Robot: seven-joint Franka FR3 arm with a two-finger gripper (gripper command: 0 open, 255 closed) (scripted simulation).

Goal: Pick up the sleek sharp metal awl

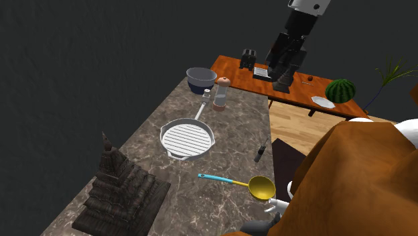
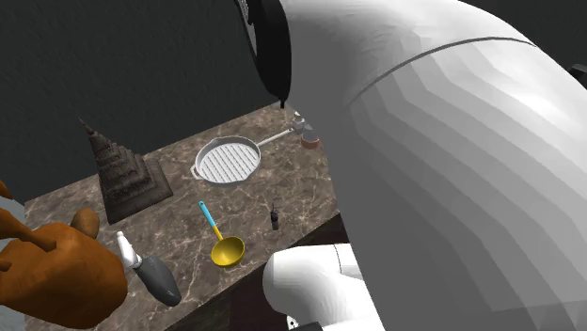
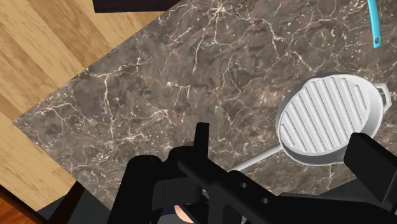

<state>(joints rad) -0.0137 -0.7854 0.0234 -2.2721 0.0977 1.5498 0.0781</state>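
Tool [image 1: 283,69] is up high over the far end of the tabletop [image 1: 231,137]. It touches nothing and nothing sits between the jaws.

Wrist view: tool [image 3: 267,149] has its black fingers [image 3: 371,167] standing well apart, so the opening is wide. Below them is bare marble and the grill pan [image 3: 331,118].

The awl [image 1: 261,151] is a small dark piece on the marble, right at the tabletop's edge. In the shoulder view it's at about 3 o'clock from the grill pan [image 1: 187,139], well apart from the tool and at about 6 o'clock from it. In the second exterior view the awl [image 2: 274,216] is at about 4 o'clock from the pan [image 2: 229,160], near the edge. It stands upright.

Other stuff, shoulder view:
- Ladle [image 1: 253,185] with a yellow cup and teal handle, at 5 o'clock from the pan and 6 o'clock from the awl, not touching it.
- Shaker [image 1: 220,92] and bowl [image 1: 201,79], at 12–1 o'clock from the pan, close to each other.
- Dark stepped tower model [image 1: 117,191], at 7 o'clock from the pan.
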